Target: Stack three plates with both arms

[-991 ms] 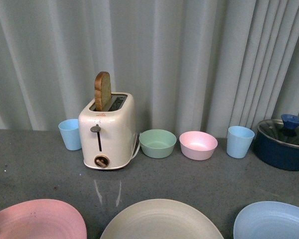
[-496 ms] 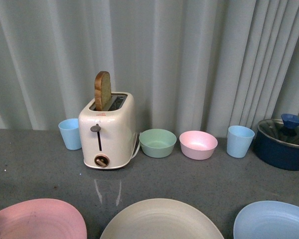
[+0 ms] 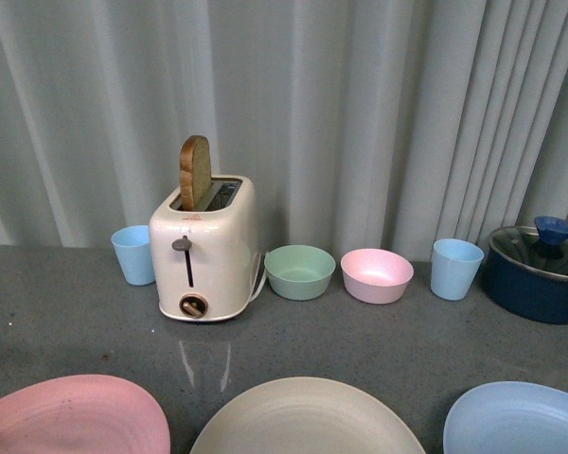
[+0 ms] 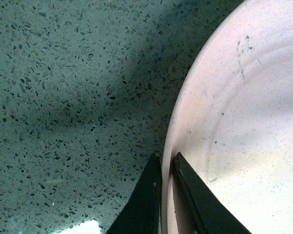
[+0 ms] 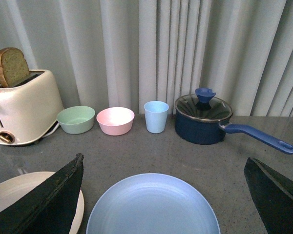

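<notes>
Three plates lie along the near edge of the grey counter in the front view: the pink plate (image 3: 71, 416) at left, the cream-beige plate (image 3: 306, 419) in the middle, the light blue plate (image 3: 518, 421) at right. No arm shows in that view. In the left wrist view my left gripper (image 4: 167, 158) is shut on the rim of the pink plate (image 4: 244, 126), one finger on each side. In the right wrist view my right gripper (image 5: 163, 163) is open wide above the light blue plate (image 5: 153, 205), with the cream-beige plate (image 5: 19, 192) beside it.
At the back stand a cream toaster (image 3: 204, 248) with a slice of bread, two light blue cups (image 3: 133, 254) (image 3: 455, 269), a green bowl (image 3: 300, 271), a pink bowl (image 3: 377, 275) and a dark blue lidded pot (image 3: 540, 271) whose handle (image 5: 259, 136) sticks out sideways.
The pink plate has shifted slightly up and to the right in the front view, and the dark bit of gripper at its left edge is gone from view. Nothing else moved.
</notes>
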Tool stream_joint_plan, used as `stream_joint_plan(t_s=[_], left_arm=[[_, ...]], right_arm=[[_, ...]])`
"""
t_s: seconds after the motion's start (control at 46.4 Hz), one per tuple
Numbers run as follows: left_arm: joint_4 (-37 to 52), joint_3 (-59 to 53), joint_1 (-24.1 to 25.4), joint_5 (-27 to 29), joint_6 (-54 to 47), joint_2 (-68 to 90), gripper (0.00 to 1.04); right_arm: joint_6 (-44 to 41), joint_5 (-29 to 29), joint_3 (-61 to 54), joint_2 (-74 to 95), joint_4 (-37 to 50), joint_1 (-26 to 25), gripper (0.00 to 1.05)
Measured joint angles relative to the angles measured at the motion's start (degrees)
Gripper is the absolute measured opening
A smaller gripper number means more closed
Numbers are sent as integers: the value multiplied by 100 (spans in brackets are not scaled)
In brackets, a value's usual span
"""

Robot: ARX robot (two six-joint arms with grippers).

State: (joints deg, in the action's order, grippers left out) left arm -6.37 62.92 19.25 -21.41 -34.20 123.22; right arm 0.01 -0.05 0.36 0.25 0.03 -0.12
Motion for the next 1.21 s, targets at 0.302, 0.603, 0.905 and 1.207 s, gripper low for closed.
stream_joint_plan(t_s=[0.302,0.603,0.905,1.207], left_arm=[[-544,337,94,-278,212,0,4],[-1233,1172,326,-474,546,-13,4],[-1725,1751,411,-704,754,-310,4],[-1886,852,-581,-1102,1244,-2122,4]], right_arm=[[0,0,0,0,0,0,97],[0,0,0,0,0,0,97],[0,0,0,0,0,0,97],[0,0,0,0,0,0,97]])
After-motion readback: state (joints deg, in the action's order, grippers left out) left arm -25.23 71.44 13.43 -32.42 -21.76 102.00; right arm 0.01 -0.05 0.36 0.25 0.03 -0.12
